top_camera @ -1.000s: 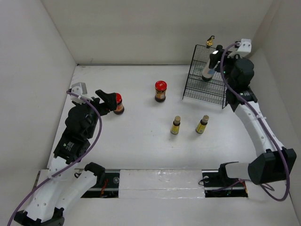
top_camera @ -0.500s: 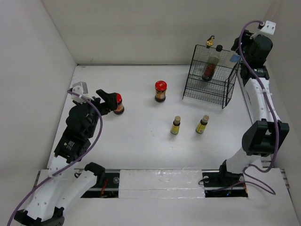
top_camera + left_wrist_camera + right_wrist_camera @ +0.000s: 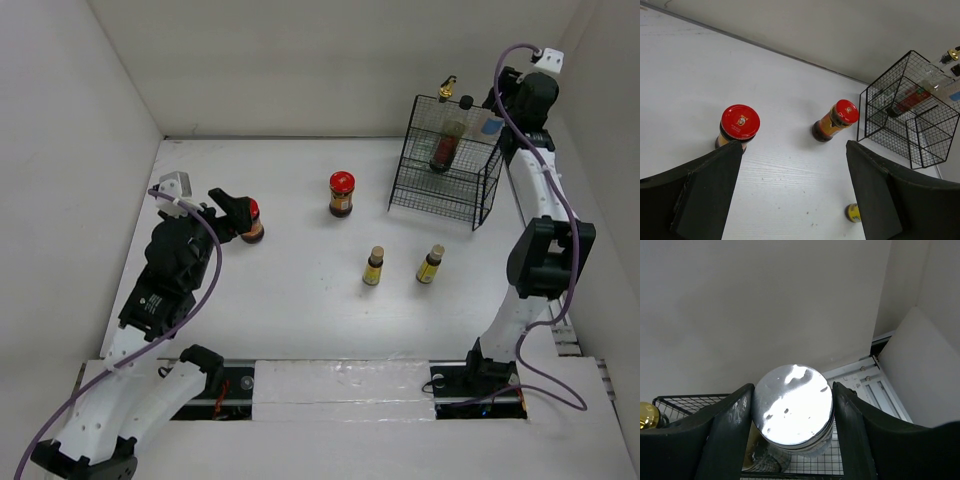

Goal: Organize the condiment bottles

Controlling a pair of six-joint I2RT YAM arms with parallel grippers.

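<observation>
My left gripper [image 3: 232, 212] is open, and a red-capped dark jar [image 3: 252, 222] stands just past its left finger; in the left wrist view the jar [image 3: 740, 125] is beside that finger, outside the gripper [image 3: 795, 147]. A second red-capped jar [image 3: 341, 193] stands mid-table. Two small yellow bottles [image 3: 373, 266] [image 3: 430, 264] stand in front. My right gripper [image 3: 492, 115] is shut on the white shaker [image 3: 792, 412] and holds it above the far right corner of the black wire basket [image 3: 445, 190]. A dark red-labelled bottle [image 3: 445, 145] and a gold-spouted bottle [image 3: 447, 88] are in the basket.
The white walls close in on the left, back and right. The basket stands at the back right, close to the right wall. The right arm's upright link [image 3: 540, 255] stands along the right side of the table.
My right arm has swung down and back from over the basket to its far right corner, with the shaker in it. The left arm has barely moved.
</observation>
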